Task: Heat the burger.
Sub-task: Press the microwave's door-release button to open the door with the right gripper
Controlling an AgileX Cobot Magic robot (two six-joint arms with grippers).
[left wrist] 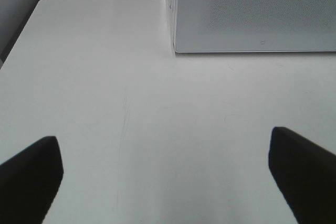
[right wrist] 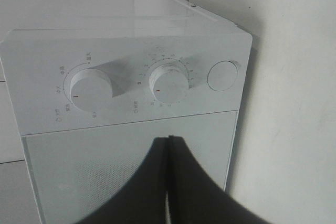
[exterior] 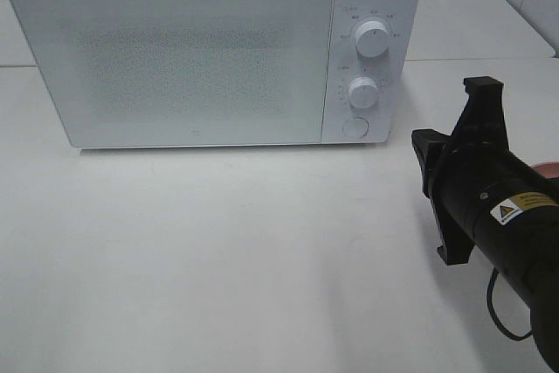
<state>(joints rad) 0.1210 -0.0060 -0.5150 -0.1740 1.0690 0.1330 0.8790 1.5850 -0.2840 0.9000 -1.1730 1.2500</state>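
The burger is out of view in every frame. The white microwave [exterior: 183, 50] stands at the back of the table with its door shut. My right arm [exterior: 498, 207] reaches in from the right, in front of the microwave's control panel. In the right wrist view my right gripper [right wrist: 169, 140] is shut with nothing between its fingers, and it points at the door just below the two knobs [right wrist: 168, 85]. My left gripper [left wrist: 168, 177] is open and empty over bare table, short of the microwave's front corner [left wrist: 176, 45]. It does not show in the exterior view.
The control panel carries an upper knob [exterior: 373, 38], a lower knob [exterior: 362, 91] and a round button [exterior: 355, 127]. A sliver of something pink [exterior: 550, 169] shows at the right edge behind my right arm. White table [exterior: 218, 259] stretches in front of the microwave.
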